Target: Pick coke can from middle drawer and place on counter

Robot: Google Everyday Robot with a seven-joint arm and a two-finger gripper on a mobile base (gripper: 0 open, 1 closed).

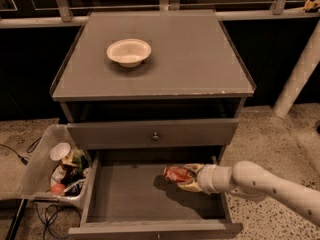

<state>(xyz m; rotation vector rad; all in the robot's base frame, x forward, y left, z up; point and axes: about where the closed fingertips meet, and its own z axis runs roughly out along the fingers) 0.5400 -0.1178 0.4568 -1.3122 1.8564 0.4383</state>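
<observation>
The coke can (175, 174) is red with white lettering and lies on its side inside the open middle drawer (125, 196), at its right half. My gripper (186, 177) reaches in from the right on a white arm and is shut on the coke can, holding it a little above the drawer floor, with a shadow under it. The counter (195, 59) is the grey cabinet top above, behind the drawer.
A white bowl (129, 51) sits on the counter's left-back part. A closed drawer front with a round knob (155, 135) is just above the open drawer. A clear bin of clutter (57, 166) stands at the left. A white post (299, 71) stands at the right.
</observation>
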